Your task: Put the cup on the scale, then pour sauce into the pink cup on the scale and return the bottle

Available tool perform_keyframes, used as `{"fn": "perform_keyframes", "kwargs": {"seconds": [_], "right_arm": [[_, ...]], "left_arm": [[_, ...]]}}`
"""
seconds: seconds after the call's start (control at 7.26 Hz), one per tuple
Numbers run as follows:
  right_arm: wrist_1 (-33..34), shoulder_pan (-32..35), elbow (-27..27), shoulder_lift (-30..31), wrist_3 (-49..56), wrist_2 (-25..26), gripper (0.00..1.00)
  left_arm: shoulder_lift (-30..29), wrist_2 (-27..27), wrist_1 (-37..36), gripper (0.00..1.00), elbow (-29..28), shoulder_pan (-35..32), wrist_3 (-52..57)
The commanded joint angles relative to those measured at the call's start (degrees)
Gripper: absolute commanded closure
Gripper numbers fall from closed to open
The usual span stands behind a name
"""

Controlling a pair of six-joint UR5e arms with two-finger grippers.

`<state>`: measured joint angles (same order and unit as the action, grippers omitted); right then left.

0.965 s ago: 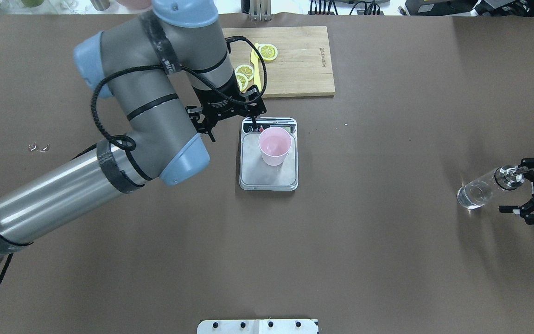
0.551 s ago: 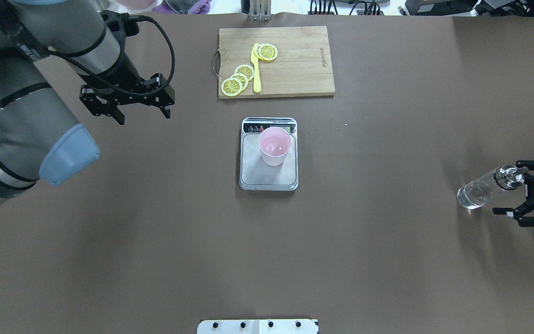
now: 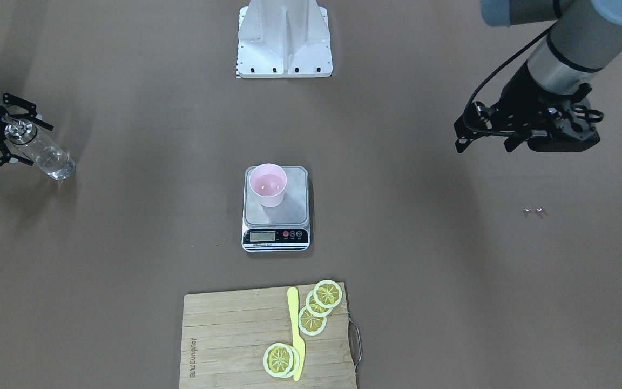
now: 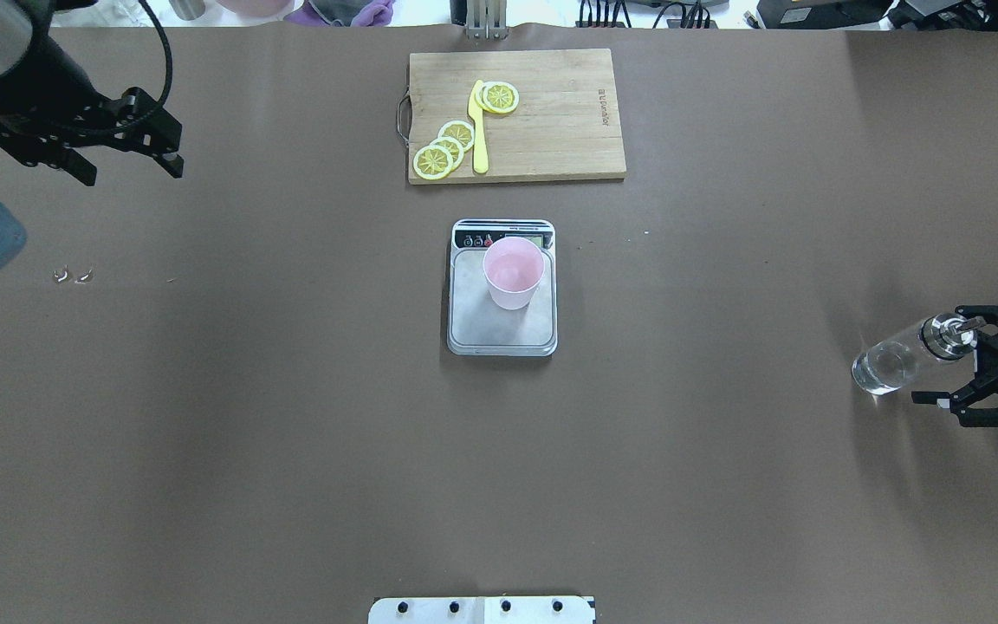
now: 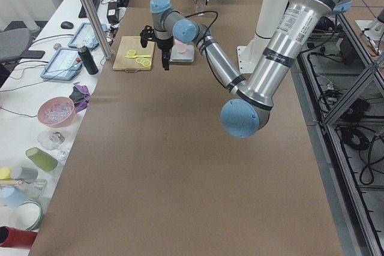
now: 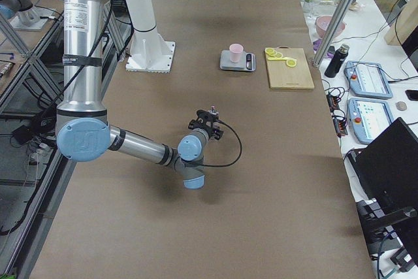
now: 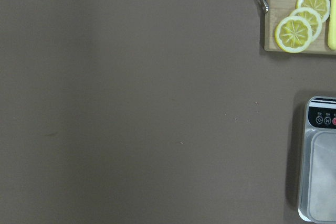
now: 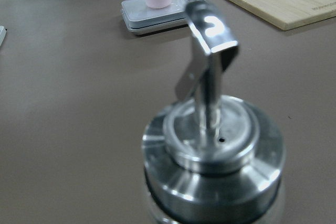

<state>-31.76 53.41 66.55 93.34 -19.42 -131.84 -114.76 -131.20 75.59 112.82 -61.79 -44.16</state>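
**Cup sits on scale; bottle stands between spread fingers at the counter's far right**

Front-facing view: the pink cup (image 3: 268,185) stands upright on the steel platform of the scale (image 3: 291,214), toward the back-left corner as this view shows it, away from the display strip. The bottle (image 3: 42,151) stands on the brown counter (image 3: 127,243) well apart from the scale, at the view's left edge. The right gripper (image 3: 33,145) has its fingers spread wide on either side of the bottle's metal collar, not closed on it. The left gripper (image 3: 482,147) hangs above bare counter at the view's right, with its fingers wide and nothing between them. A cutting board (image 3: 224,335) lies in front of the scale and carries lemon slices (image 3: 327,293) and a yellow knife (image 3: 295,335).

Overhead view: the cup stands near the scale's display end. The bottle's top lies between the right fingers, with a gap on both sides.

Side views: both arrangements show only small and add no detail.

Left wrist view: bare counter, with the scale's edge at lower right and the board's corner at upper right. No fingers are in view.

Right wrist view: the bottle's collar and spout fill the frame, upright. The cup on the scale is behind them.
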Motion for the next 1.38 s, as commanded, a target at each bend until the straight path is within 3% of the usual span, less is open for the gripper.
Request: {"fn": "perform_keyframes", "kwargs": {"seconds": [0.0, 0.41, 0.83, 0.96, 1.24], "right_arm": [[-1.3, -0.1, -1.1, -0.7, 0.0, 0.4, 0.17], [-1.9, -0.1, -1.3, -1.7, -0.1, 1.1, 0.16], [-1.9, -0.1, -1.2, -2.5, -1.0, 1.7, 0.15], [-1.9, -0.1, -1.3, -2.6, -1.1, 1.7, 0.19], [-2.0, -0.1, -1.4, -2.6, -1.1, 3.0, 0.48]], "left_arm": [[5.8, -0.3, 0.0, 0.01, 0.8, -4.8, 8.1], [13.8, -0.4, 0.1, 0.01, -1.3, -12.3, 23.4], [16.1, -0.4, 0.8, 0.01, -8.1, -18.9, 35.7], [16.1, -0.4, 1.0, 0.01, -12.1, -21.4, 39.8], [16.1, -0.4, 7.0, 0.01, -20.2, -24.6, 45.7]]}}
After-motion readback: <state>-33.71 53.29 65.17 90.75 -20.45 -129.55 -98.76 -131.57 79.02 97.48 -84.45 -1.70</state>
